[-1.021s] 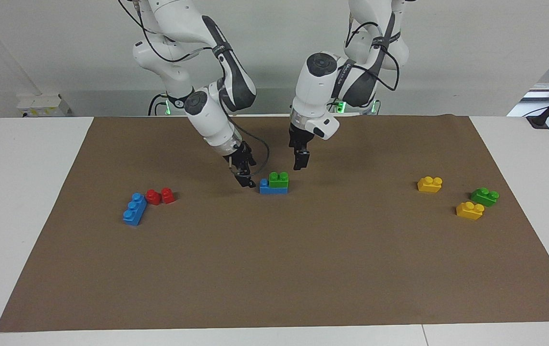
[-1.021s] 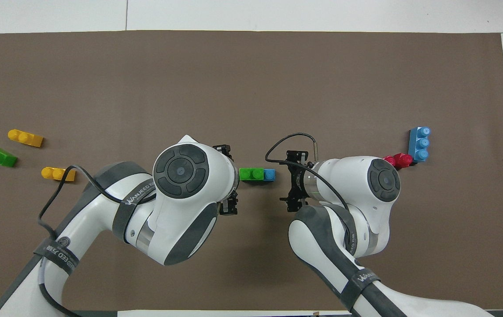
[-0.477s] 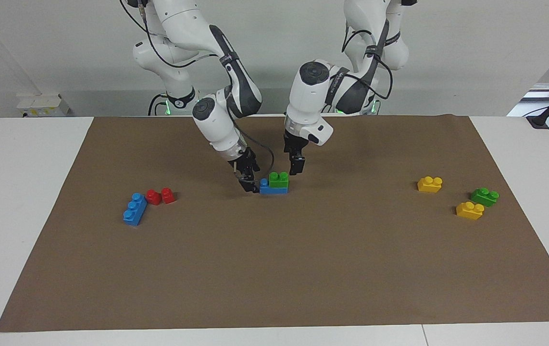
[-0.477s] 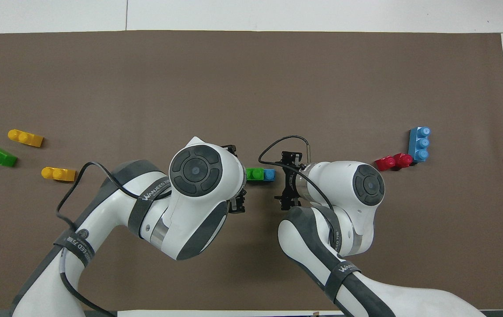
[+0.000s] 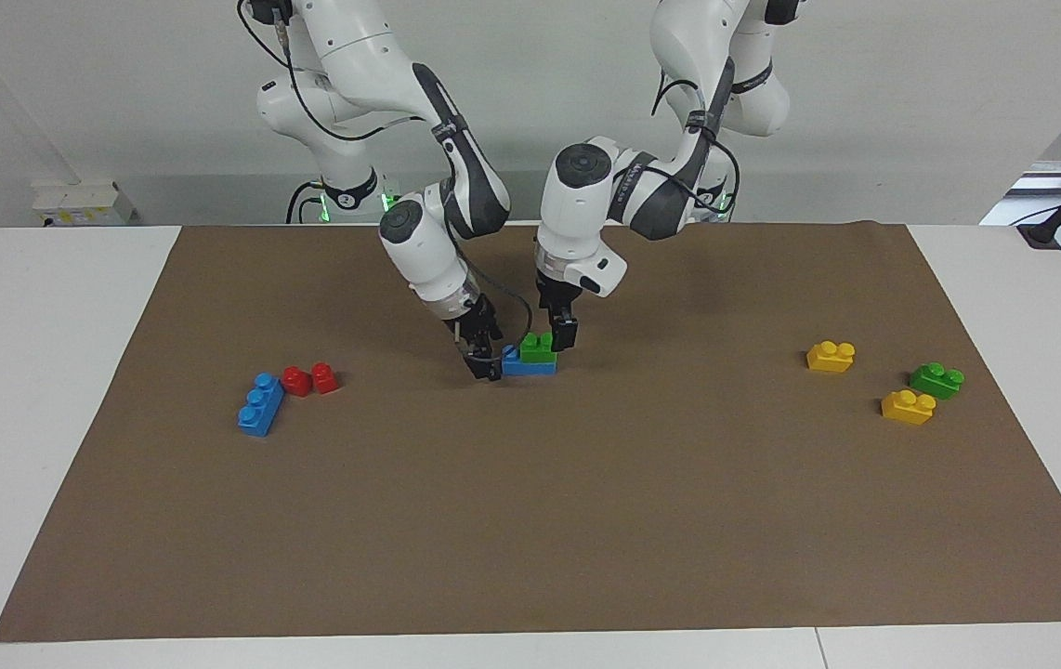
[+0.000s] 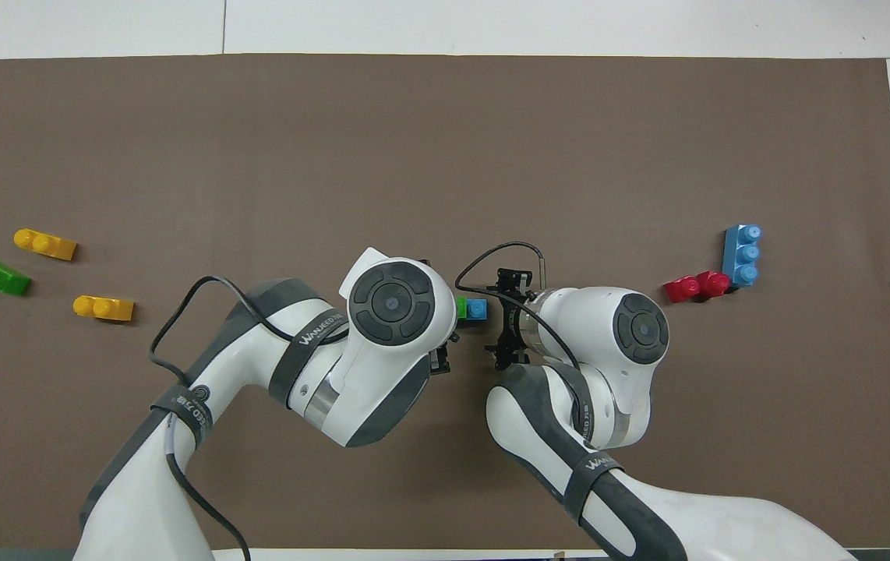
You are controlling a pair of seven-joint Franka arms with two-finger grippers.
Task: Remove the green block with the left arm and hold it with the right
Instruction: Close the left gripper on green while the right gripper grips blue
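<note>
Now the green block [image 5: 539, 346] sits on a blue brick [image 5: 528, 366] near the middle of the counter [image 5: 47, 372]. Both claws stand apart: the left claw [image 5: 566, 335] just beside the green block, the right claw [image 5: 485, 363] just beside the blue brick's end.

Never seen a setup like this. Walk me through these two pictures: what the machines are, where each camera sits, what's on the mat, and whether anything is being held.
These are two robot arms, each ending in a two-finger gripper. One picture faces them from across the table; the other looks down from above their own end.

On the brown mat a green block sits on a blue brick. The left gripper is beside the green block, the right gripper at the blue brick's end. Both are open; nothing is held yet.

Toward the right arm's end lie a longer blue brick and two red bricks; toward the left arm's end, two yellow bricks and another green one.
</note>
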